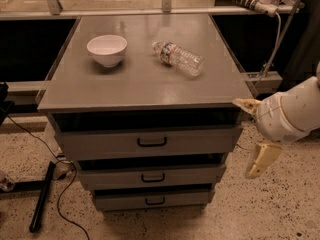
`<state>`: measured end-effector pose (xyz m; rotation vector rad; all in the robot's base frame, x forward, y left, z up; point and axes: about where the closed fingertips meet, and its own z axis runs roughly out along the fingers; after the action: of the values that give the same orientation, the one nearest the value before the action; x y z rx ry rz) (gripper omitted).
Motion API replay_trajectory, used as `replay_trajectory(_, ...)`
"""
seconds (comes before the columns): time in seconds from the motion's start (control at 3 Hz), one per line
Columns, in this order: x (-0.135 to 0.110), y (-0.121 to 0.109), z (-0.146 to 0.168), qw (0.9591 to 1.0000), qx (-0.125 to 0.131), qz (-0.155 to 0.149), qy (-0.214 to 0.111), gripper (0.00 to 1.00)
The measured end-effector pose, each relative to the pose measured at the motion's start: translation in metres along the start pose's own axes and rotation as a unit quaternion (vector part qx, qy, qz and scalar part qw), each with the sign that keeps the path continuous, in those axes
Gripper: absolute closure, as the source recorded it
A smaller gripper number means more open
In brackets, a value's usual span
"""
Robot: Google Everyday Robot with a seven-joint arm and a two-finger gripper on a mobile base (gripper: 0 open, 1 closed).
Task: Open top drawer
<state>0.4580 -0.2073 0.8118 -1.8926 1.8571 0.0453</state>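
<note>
While the cream two-finger gripper point(242, 139) hangs at the right edge of the frame, near the front right corner of the grey cabinet point(70, 91), its jaws stand wide apart, holding nothing. At centre frame sits the top drawer point(100, 144) — wide flat grey front, small black loop handle point(152, 142) — directly under the cabinet top, which carries a white bowl point(107, 49) and a clear plastic bottle point(178, 58) lying on its side.
</note>
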Motion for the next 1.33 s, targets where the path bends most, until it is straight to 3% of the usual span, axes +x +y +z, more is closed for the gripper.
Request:
replay_trajectory(0.67, 0.019, -0.007, 0.057, 0.9960, 0.014, -0.002, -0.088, 0.00)
replay_trajectory(1.33, 0.022, -0.006, 0.081, 0.9964, 0.004, 0.004, -0.084, 0.00)
